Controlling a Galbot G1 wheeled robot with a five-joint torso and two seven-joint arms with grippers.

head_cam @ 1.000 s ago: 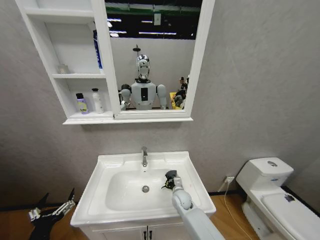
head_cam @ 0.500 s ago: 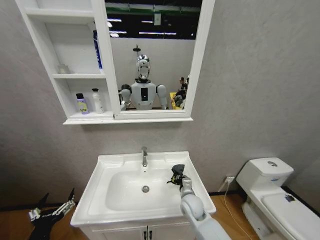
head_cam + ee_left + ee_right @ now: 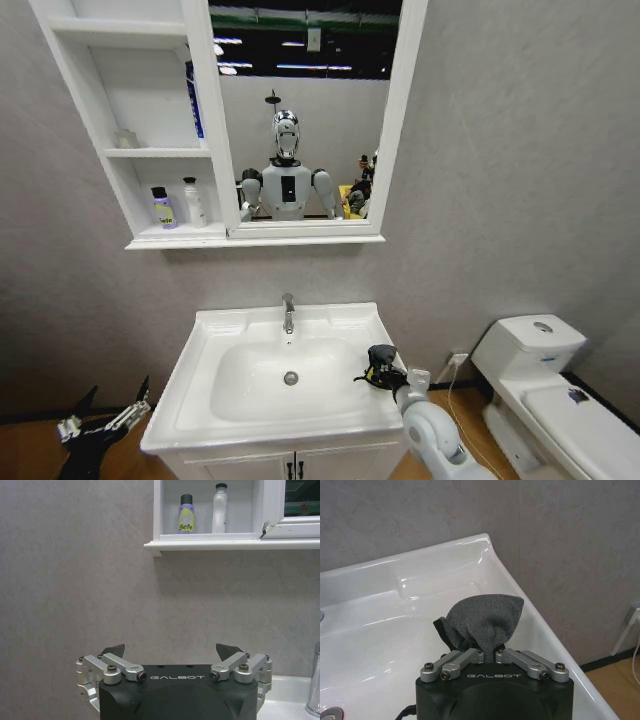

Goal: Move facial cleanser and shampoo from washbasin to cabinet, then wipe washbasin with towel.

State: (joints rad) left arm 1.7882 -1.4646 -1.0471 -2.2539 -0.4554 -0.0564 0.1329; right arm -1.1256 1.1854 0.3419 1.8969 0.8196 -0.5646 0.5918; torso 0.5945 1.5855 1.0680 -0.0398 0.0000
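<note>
Right gripper clenched on the dark grey towel, over the right rim of the washbasin, right of the chrome tap and round drain. Above the washbasin, cabinet with purple bottle and white bottle side by side on its lowest shelf. Left gripper low, left of the washbasin, fingers spread and empty. White toilet to the washbasin's right.

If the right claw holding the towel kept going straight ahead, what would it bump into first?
Probably the washbasin's raised back corner rim, then the grey wall behind it. The right claw, shut on the towel, points that way; depth is hard to judge.
</note>
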